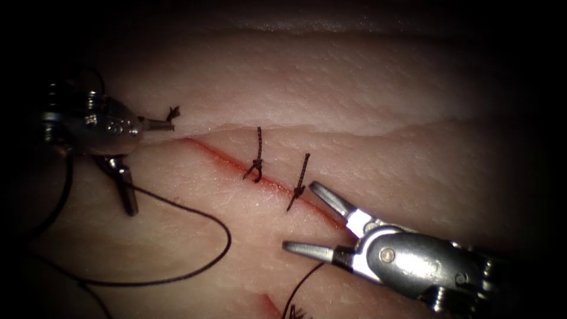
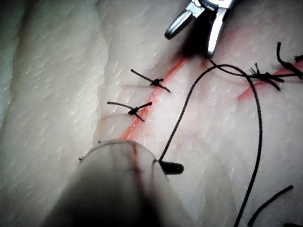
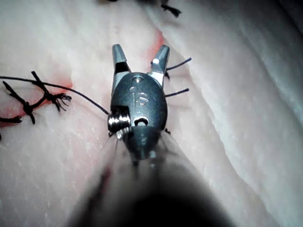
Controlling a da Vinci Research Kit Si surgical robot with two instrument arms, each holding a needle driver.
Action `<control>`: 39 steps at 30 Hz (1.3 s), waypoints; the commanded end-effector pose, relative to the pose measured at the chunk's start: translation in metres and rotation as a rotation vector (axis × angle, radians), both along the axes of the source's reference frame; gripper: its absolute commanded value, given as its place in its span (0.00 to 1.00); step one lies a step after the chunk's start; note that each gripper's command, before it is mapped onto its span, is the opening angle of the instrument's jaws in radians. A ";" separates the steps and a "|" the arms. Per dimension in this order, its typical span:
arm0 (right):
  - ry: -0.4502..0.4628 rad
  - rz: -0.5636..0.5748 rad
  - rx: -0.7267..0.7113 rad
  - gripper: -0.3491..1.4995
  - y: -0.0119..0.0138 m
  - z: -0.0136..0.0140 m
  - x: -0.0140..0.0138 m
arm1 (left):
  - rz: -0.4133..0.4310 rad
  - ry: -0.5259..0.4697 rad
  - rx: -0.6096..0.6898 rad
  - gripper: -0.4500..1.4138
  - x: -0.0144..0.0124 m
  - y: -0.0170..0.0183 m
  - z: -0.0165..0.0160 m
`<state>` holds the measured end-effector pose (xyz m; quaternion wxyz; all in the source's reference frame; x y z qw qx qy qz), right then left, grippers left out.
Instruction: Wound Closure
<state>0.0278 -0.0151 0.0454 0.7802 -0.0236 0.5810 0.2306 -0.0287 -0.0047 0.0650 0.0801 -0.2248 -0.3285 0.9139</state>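
Tissue: the pork belly (image 1: 354, 88) is lying under both tools, with the cut (image 1: 218, 156) running from far left to near right and red fluid (image 1: 207, 150) lining it.
Left pincer: the left pincer (image 1: 142, 159) is sitting at the far-left end of the cut with its jaws spread wide; one jaw is pointing right toward a small knot, the other is pointing down toward the near side. It is touching the thread (image 1: 195, 207) at its lower jaw, but the jaws are not closing on it.
Right pincer: the right pincer (image 1: 307, 218) is hovering on the right, beside the near end of the cut, with its jaws parted and nothing between them.
Thread: it is looping from the left tool's lower jaw across the near-left tissue and trailing off left; another strand is running beneath the right tool.
Needle: I cannot tell where it is lying.
Done so far: two knotted stitches (image 1: 258, 162) are crossing the middle of the cut, side by side, their cut ends standing up; a further knot (image 1: 172, 112) is sitting at the far-left end and another (image 3: 40, 97) near the right tool.
Left to do: judging by the open red line between stitches and toward the near right, the cut is looking only partly closed.
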 end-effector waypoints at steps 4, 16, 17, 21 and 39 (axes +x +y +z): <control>-0.003 0.007 -0.006 0.73 0.0016 -0.0005 0.0021 | -0.048 -0.037 0.004 0.94 -0.0001 0.0008 0.0009; -0.004 0.007 -0.011 0.62 0.0012 -0.0003 0.0023 | -0.363 -0.210 0.359 0.95 -0.0003 0.0000 0.0060; -0.004 0.006 -0.013 0.61 0.0010 -0.0002 0.0023 | -0.406 -0.238 0.410 0.95 -0.0007 0.0000 0.0072; 0.001 0.008 -0.016 0.56 0.0004 0.0000 0.0024 | -0.495 -0.253 0.478 0.98 -0.0009 0.0000 0.0102; 0.005 -0.009 -0.007 0.45 -0.0011 0.0001 0.0022 | -0.568 -0.062 0.325 0.99 0.0086 0.0014 0.0128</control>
